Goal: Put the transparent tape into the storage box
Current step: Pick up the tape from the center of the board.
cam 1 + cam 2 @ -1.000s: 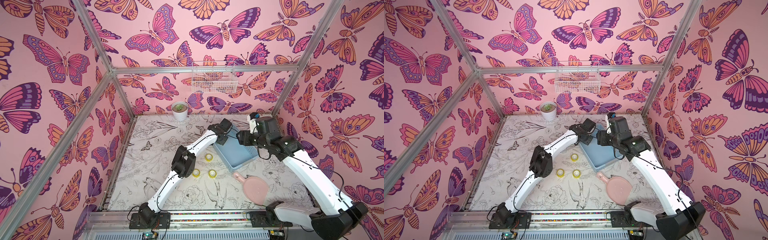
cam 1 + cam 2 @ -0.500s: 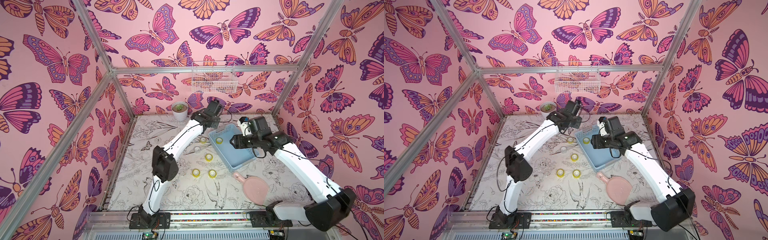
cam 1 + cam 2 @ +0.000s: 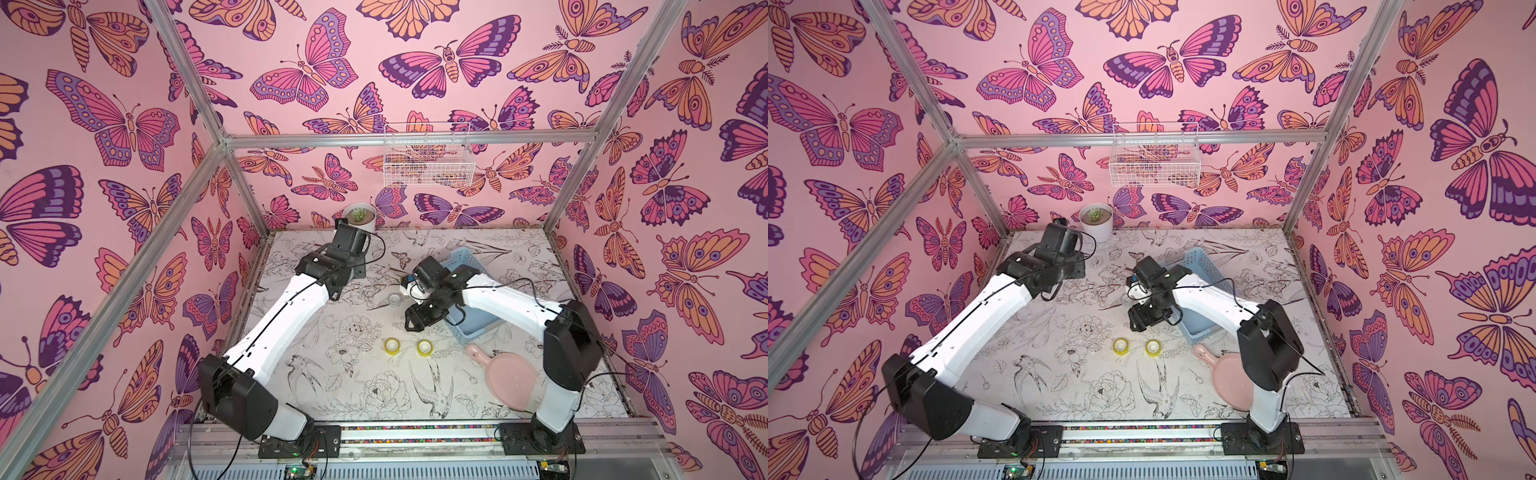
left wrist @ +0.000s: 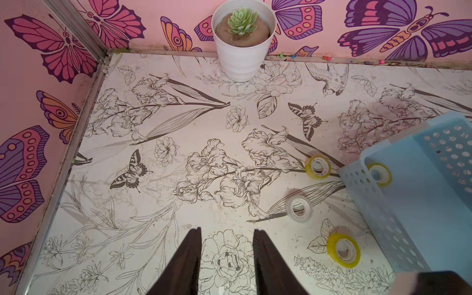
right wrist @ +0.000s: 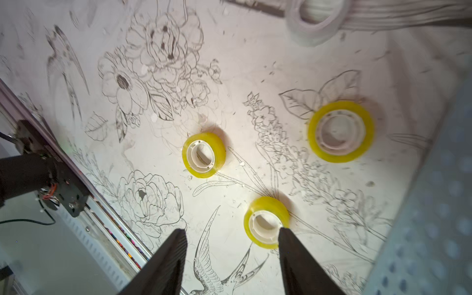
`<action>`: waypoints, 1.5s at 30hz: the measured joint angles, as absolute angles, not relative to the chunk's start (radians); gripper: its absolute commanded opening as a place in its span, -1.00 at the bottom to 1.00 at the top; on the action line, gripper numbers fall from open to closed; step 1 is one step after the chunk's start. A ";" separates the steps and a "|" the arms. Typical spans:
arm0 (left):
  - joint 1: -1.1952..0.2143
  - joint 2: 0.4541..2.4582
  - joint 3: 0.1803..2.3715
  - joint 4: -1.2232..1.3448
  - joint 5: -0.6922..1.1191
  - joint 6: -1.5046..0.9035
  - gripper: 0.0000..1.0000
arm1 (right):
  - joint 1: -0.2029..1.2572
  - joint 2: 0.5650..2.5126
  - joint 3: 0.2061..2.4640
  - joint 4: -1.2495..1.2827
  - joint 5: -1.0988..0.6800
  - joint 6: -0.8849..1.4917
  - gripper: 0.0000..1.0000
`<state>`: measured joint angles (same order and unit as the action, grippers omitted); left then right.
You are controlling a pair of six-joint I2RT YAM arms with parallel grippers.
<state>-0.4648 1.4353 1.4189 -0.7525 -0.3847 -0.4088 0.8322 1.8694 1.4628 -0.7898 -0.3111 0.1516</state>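
Left gripper (image 4: 226, 229) hung empty, jaws narrowly parted. Right gripper (image 5: 232, 229) was empty, jaws wider, above yellow tape rolls (image 5: 203, 158). Transparent tape (image 4: 299, 208) lay near storage box (image 4: 383, 217).

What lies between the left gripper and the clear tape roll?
Nothing: in the left wrist view, only bare printed tabletop separates the left gripper from the clear tape roll.

Both top views: bright, even, diffuse light is recorded; only soft shadows are thrown on the desk (image 3: 332, 395). Wide-angle stretch is seen toward the picture edges. Left wrist view: sharp and evenly lit. Right wrist view: smearing is noted, strongest on the storage box (image 5: 434, 204) and the transparent tape (image 5: 314, 18). Short dark shadows are cast by the yellow tape rolls (image 5: 203, 158) on the side toward the storage box.
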 measured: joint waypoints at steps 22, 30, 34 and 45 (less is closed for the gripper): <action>-0.465 1.303 1.225 -0.725 -0.382 -0.505 -0.19 | 0.957 2.107 1.594 -0.728 -0.219 0.144 0.13; -0.463 1.302 1.222 -0.710 -0.382 -0.505 -0.19 | 0.964 2.108 1.567 -0.726 -0.191 0.144 0.08; -0.463 1.302 1.221 -0.704 -0.381 -0.505 -0.19 | 0.964 2.108 1.551 -0.727 -0.187 0.145 -0.07; -0.463 1.302 1.218 -0.701 -0.379 -0.506 -0.19 | 0.963 2.106 1.551 -0.726 -0.181 0.138 -1.00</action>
<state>-0.4629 1.3018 1.2182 -0.7013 -0.3794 -0.5056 0.9627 2.1059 1.5505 -0.7258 -0.1814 0.1375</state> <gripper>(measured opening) 0.406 0.060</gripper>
